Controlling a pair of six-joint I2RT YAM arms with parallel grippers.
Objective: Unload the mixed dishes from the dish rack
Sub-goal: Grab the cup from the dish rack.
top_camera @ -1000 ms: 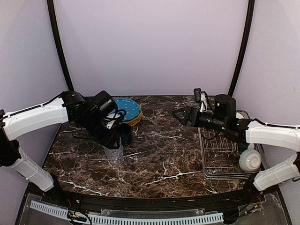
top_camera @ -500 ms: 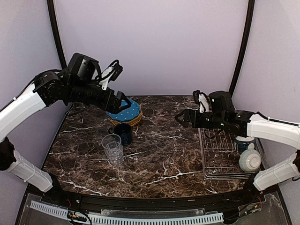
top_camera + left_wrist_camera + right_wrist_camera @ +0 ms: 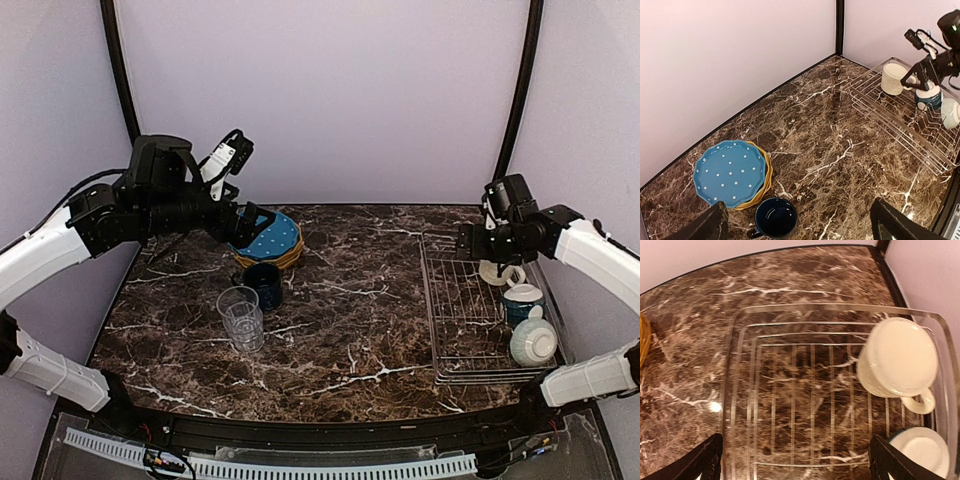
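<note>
The dish rack (image 3: 432,322) stands at the right of the table and holds a cream mug (image 3: 497,272) and two teal-and-white mugs (image 3: 533,342). My right gripper (image 3: 472,241) hovers open and empty over the rack's far end. In the right wrist view the cream mug (image 3: 900,357) lies right of the gripper (image 3: 797,460) on the rack wires (image 3: 735,390). My left gripper (image 3: 255,216) is open and empty, raised above the blue dotted plate (image 3: 268,236). That plate lies on a yellow plate (image 3: 766,181). A dark blue cup (image 3: 776,217) and a clear tumbler (image 3: 241,318) stand on the table nearby.
Marble tabletop (image 3: 350,320) between the plates and the rack. Purple walls close behind and at both sides, with black posts in the corners. The rack sits close to the right wall and the table's right edge.
My left arm let go of the tumbler, rose and drew back over the plates. My right arm swung from the table's middle to the right, over the rack's far end.
</note>
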